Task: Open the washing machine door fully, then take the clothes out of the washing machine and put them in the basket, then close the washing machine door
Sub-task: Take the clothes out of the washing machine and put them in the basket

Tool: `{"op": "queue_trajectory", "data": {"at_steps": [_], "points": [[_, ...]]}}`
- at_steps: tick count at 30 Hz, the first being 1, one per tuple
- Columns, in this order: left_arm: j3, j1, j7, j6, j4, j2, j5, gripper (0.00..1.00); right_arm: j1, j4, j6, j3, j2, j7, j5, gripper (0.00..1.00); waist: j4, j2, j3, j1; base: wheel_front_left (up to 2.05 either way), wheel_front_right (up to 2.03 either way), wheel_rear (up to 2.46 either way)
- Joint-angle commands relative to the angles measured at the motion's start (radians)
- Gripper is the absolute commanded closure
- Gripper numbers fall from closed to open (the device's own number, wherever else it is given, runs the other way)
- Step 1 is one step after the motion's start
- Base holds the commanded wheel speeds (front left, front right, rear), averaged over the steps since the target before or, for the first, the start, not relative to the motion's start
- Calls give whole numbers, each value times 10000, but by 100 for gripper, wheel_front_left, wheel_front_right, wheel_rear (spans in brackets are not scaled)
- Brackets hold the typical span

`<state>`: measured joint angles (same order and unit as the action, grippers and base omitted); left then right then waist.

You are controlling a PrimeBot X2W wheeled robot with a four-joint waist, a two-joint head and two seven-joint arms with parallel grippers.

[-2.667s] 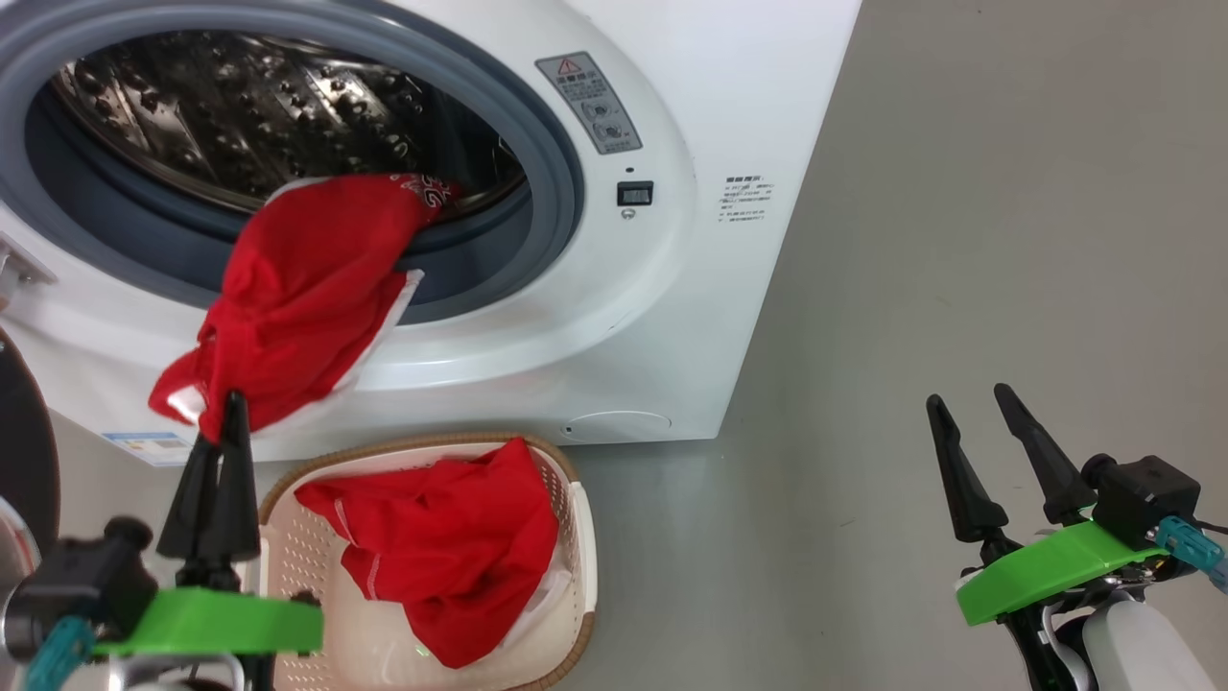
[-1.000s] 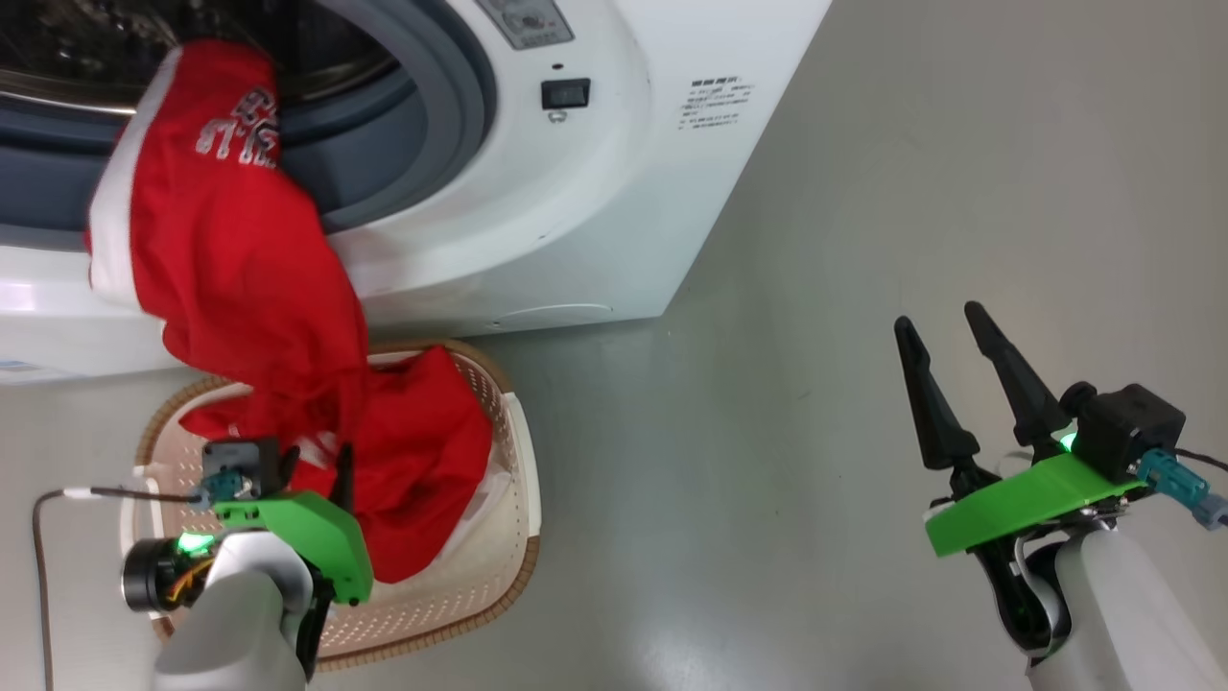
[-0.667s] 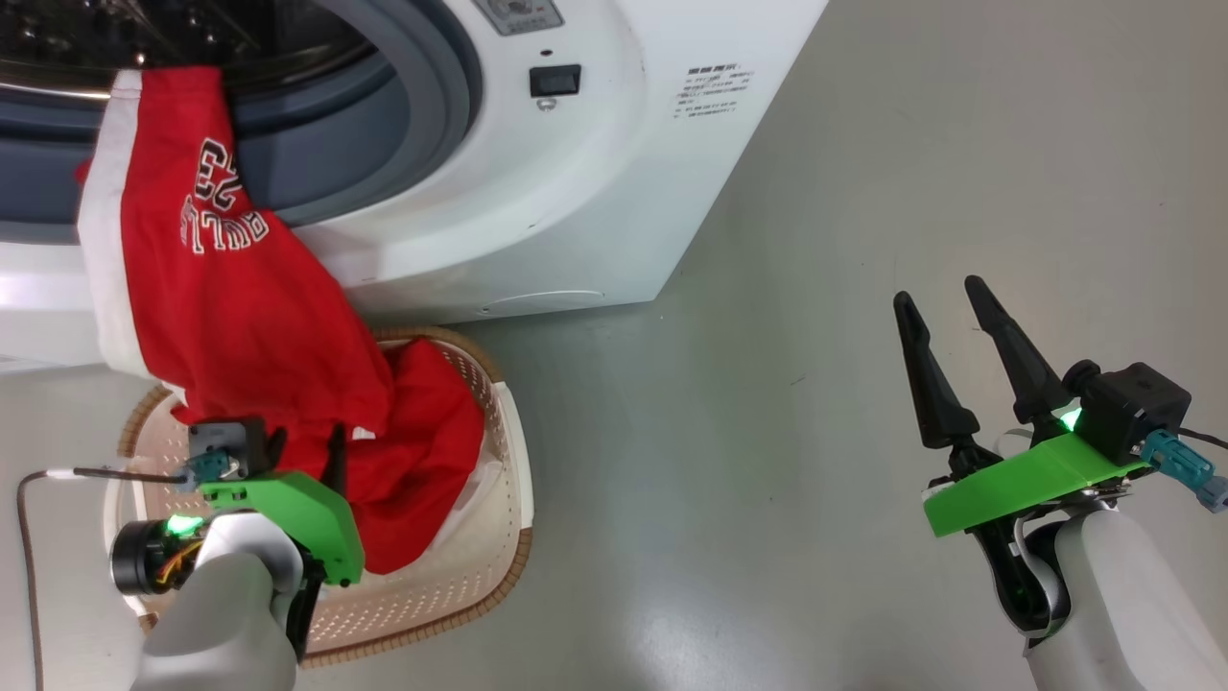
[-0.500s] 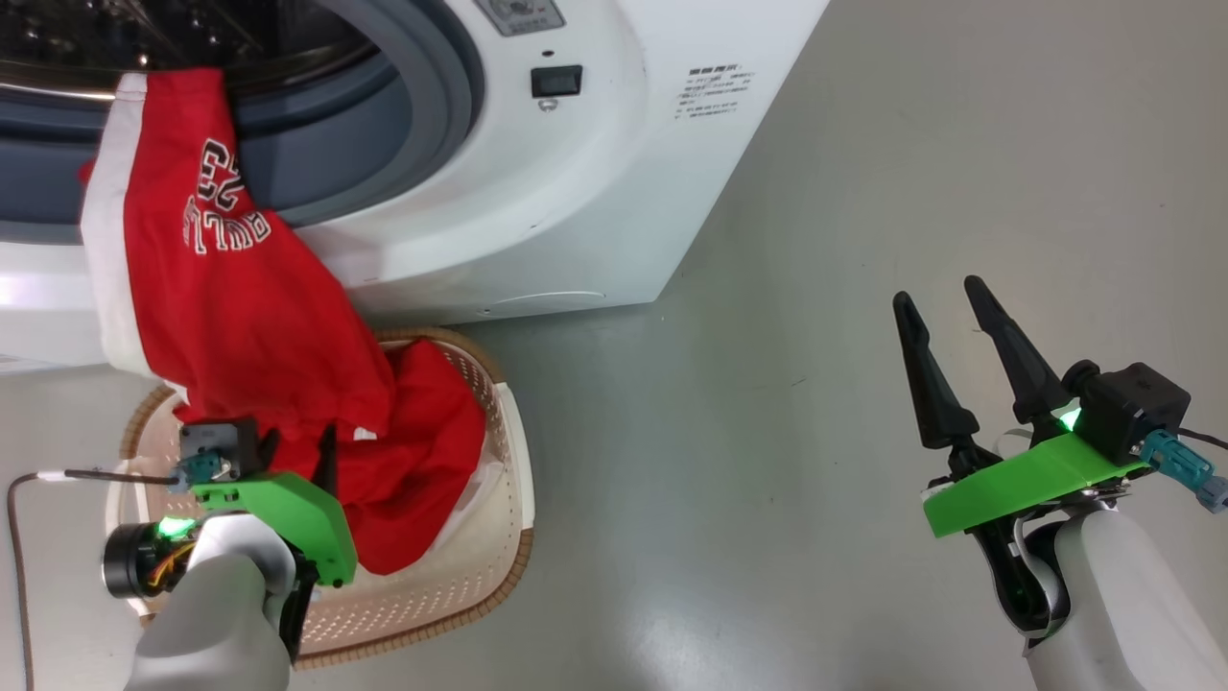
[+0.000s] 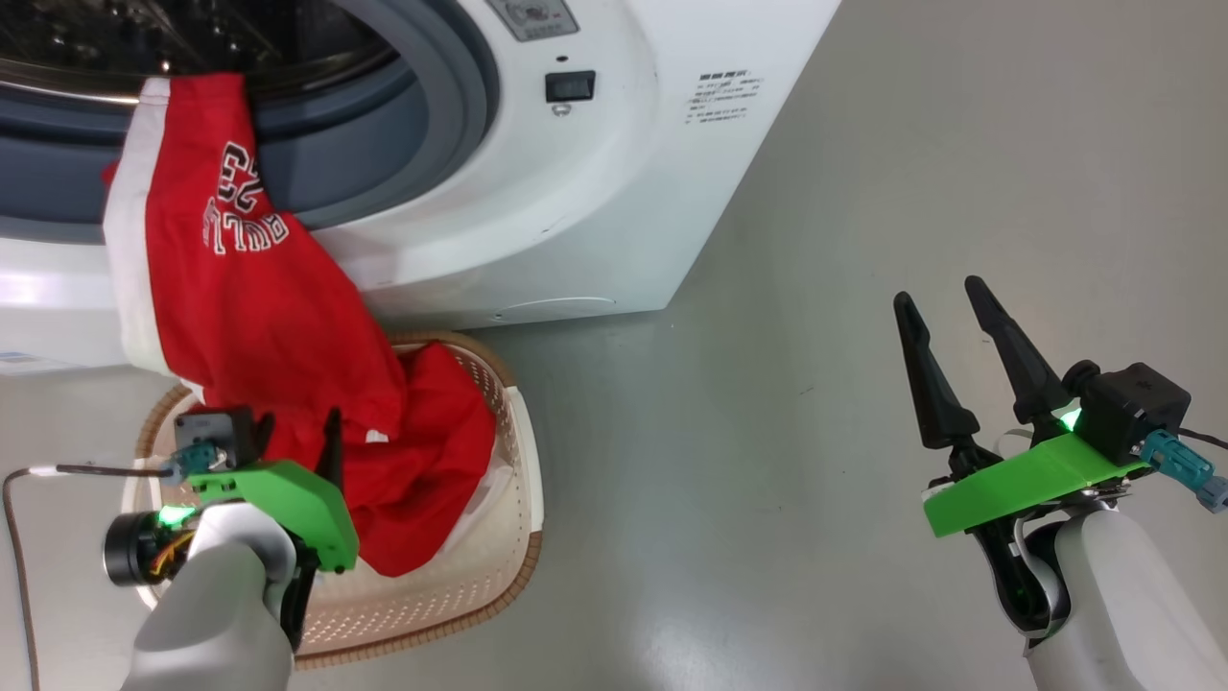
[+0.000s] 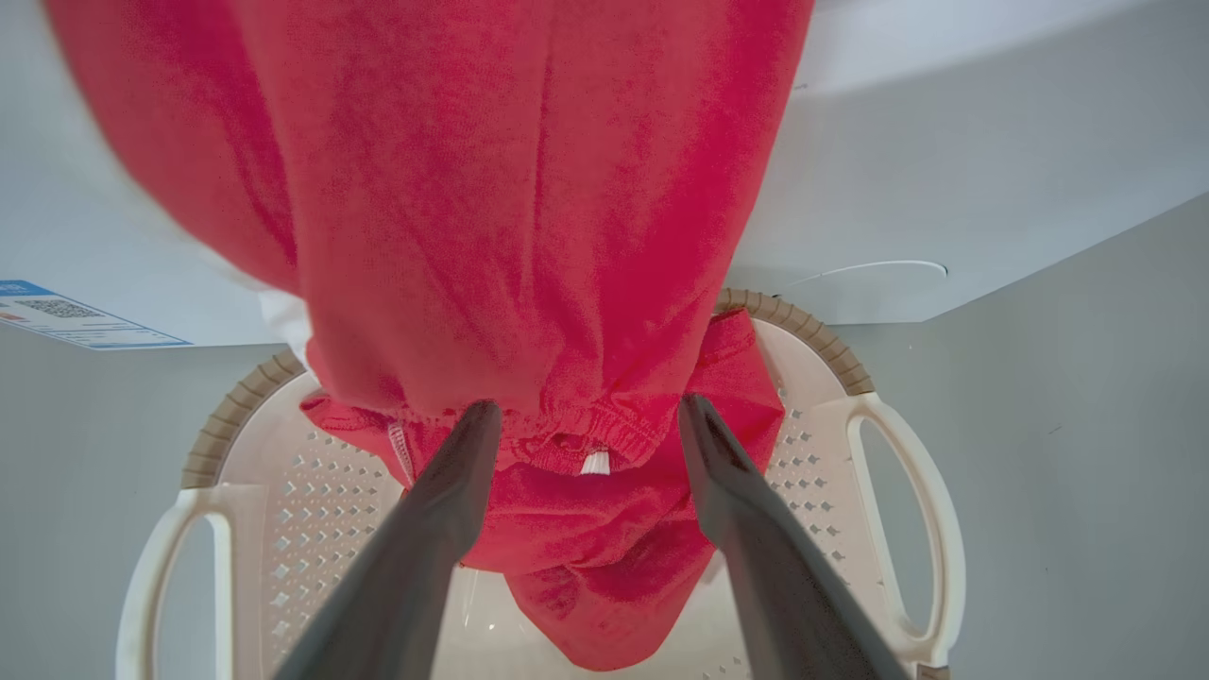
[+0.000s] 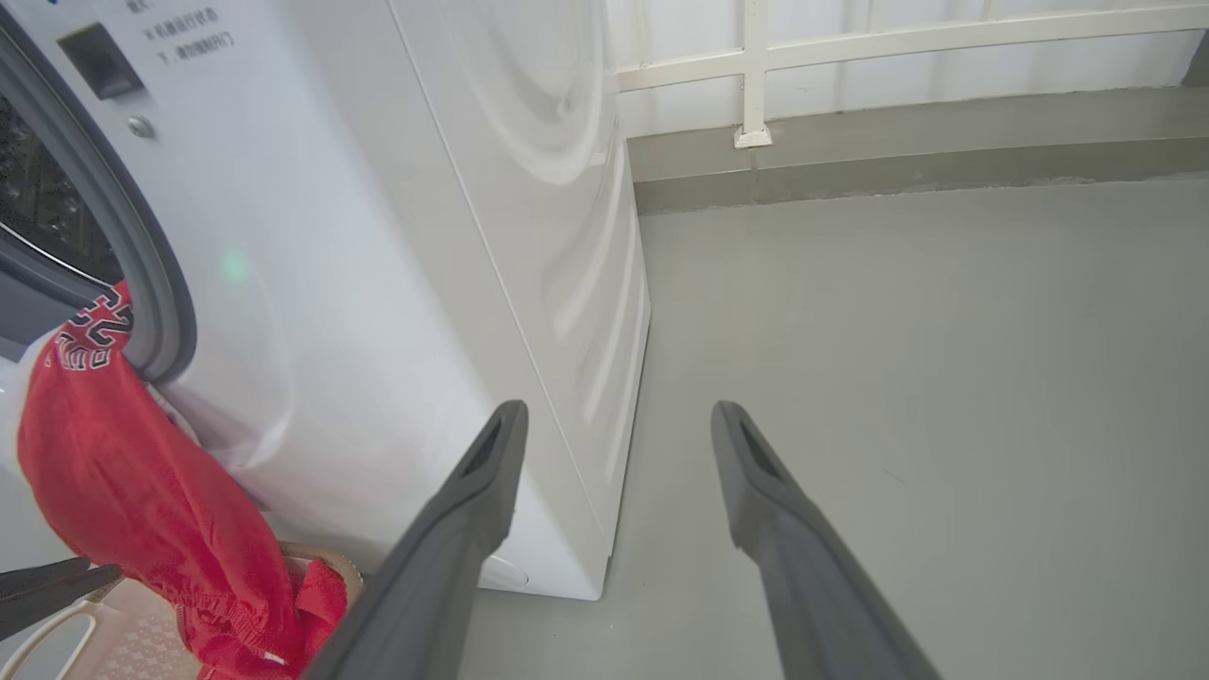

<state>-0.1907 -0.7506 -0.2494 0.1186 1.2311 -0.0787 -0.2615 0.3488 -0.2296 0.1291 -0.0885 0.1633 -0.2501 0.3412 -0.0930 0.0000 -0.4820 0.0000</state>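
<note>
- Currently, in the head view, the clothes are hanging out of the mouth of the washing machine. Their upper end is lying over the grey gasket and their lower end is reaching into the basket just below. The left pincer is hovering over the basket at the red hem. The right pincer is idling well apart above the floor, fingers spread.
- In the left wrist view, the left pincer is standing with its fingers apart, clamping nothing. The gathered hem of the clothes is sitting between the tips, above more red cloth bunching in the basket.
- In the right wrist view, the right pincer is gaping empty beside the washing machine.
- Progress, as a judgement: the mouth is standing open, so the opening step is looking done. Unloading is partway, since the top of the clothes is still draping the gasket. Freeing that end and closing the washing machine door are remaining.
</note>
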Motion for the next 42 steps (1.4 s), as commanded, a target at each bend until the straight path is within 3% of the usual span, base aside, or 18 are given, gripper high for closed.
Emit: {"op": "queue_trajectory", "data": {"at_steps": [1,7,16,34,42], "points": [[257,7,-123,41,-168,-337,-97,0,-68,200,16,-197,42,-117,-153,0,18,0,26,0,0,0,0],[544,137,-124,56,-1091,-405,-218,0,-154,213,16,-132,72,-117,-164,0,150,0,131,0,0,0,0],[1198,885,-124,41,-3569,-513,84,0,-282,255,16,-11,133,-117,-192,0,390,0,275,0,0,0,0],[2532,4552,-124,-76,-8993,-140,1015,0,-649,262,16,59,230,-117,-152,0,539,0,729,0,0,0,0],[2680,5697,-124,-141,-10331,-5,1108,0,-721,285,16,82,273,-117,-152,0,565,0,734,0,0,0,0]]}}
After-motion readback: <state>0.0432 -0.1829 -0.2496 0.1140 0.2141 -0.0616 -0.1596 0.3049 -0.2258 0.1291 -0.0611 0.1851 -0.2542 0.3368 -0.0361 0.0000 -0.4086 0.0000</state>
